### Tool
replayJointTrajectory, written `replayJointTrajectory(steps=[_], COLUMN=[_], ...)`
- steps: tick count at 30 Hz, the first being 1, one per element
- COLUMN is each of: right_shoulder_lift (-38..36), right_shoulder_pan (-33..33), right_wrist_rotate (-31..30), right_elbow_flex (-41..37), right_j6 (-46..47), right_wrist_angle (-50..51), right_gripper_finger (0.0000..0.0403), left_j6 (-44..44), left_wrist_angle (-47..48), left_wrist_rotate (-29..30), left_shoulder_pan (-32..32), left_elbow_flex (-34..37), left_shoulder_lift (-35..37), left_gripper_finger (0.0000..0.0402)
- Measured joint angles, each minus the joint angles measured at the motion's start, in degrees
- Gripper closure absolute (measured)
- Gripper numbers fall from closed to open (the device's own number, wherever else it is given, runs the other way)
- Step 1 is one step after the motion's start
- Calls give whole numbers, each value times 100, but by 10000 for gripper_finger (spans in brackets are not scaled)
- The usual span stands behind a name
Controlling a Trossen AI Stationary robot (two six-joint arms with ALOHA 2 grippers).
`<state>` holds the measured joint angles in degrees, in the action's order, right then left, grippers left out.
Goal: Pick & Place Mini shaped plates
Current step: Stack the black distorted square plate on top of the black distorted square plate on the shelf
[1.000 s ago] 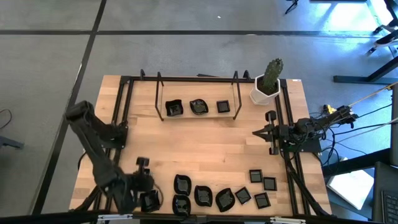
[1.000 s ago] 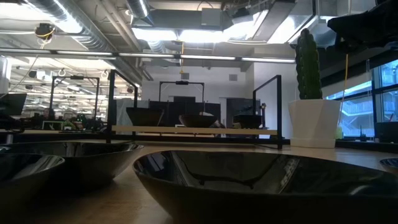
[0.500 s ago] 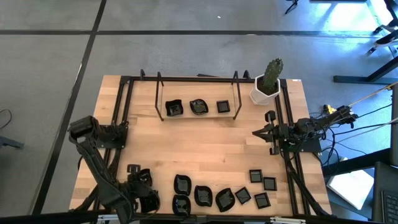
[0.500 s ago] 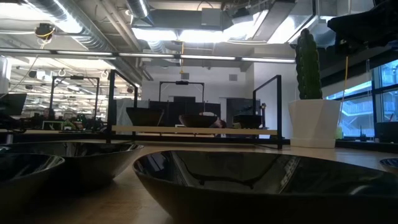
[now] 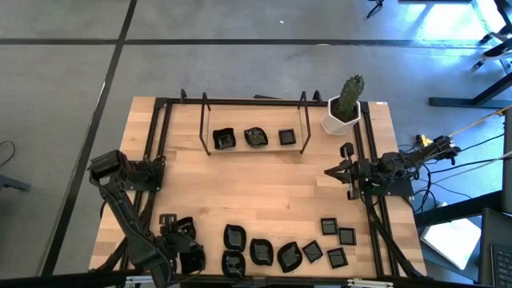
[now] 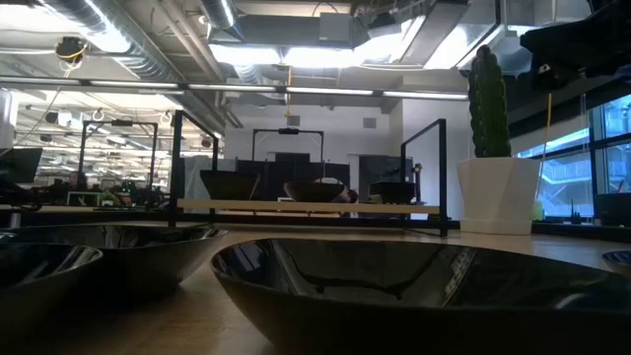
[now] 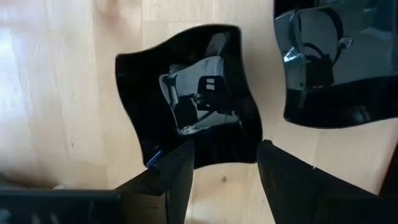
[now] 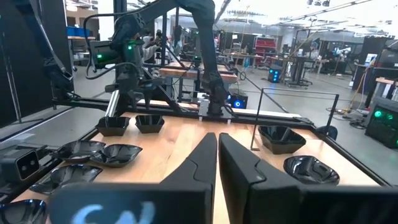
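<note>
Jaws: left gripper standing wide astride the near edge of a wavy-edged plate lying on the worktop, lower left of the high view; right gripper idling shut, right. Risk: closing off-centre, the glossy edge could be slipping free or nudging the neighbouring plate.

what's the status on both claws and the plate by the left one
Left claw open over wavy-edged plate, not gripping. Right claw shut, parked at table's right edge. Second plate close beside.
</note>
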<state>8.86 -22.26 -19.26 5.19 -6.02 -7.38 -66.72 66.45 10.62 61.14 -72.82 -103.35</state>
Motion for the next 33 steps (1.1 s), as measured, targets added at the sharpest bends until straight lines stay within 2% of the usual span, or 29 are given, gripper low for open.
replayJointTrajectory(steps=[5, 20, 33], right_shoulder_lift=[0, 2, 1], right_shoulder_pan=[0, 2, 1], right_wrist_rotate=[2, 2, 1], right_elbow_flex=[0, 0, 0], right_j6=[2, 0, 0], right_wrist_angle=[2, 4, 5], right_gripper_finger=[383, 383, 383], left_j6=[237, 498, 909], left_wrist_angle=[-286, -664, -716], left_wrist_rotate=[181, 183, 176], left_shoulder_pan=[-1, 10, 26], left_elbow_flex=[0, 24, 24], left_shoulder_lift=[0, -26, -377], left_gripper_finger=[233, 235, 237])
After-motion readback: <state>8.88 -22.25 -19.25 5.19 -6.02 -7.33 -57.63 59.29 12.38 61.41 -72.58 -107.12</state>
